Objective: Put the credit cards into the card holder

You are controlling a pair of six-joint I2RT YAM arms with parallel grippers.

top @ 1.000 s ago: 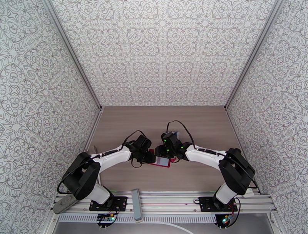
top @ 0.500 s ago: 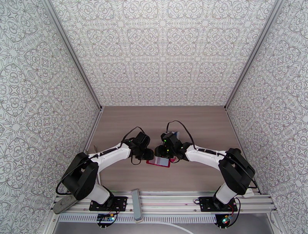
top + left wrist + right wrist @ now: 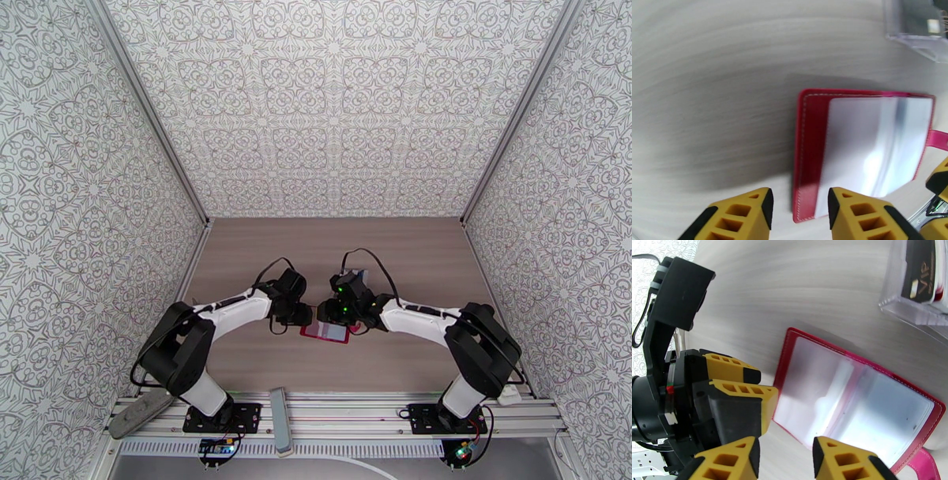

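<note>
Lying open: card holder (image 3: 325, 331), flat on the table (image 3: 411, 253) near its centre, between the two claws.
Card holder make: red leather-like cover with pale stitching round the edge, glossy clear pocket sheets inside, and a pink-red snap tab (image 3: 926, 465) jutting from one side.
Credit cards: standing in a clear plastic case (image 3: 908, 299), just beyond the card holder's far edge and apart from it. The front card (image 3: 918, 275) is black with gold "VIP" lettering.
Left claw (image 3: 800, 201): yellow, hollow-ribbed fingers with black tips, set moderately apart with nothing between them. It sits at the card holder's left edge; whether it touches, I cannot tell.
Right claw (image 3: 786, 449): same yellow fingers, moderately apart and empty, over the card holder's near edge.
Table: pale wood grain, matte.
Top view adds: both white arms reaching inward, patterned walls (image 3: 332, 103), and a grey bar (image 3: 279, 430) on the near rail.
Wrist views add: stitching, pocket gloss and card lettering, which are too small from above.
Right wrist adds: the left claw (image 3: 750, 386) seen side-on.
</note>
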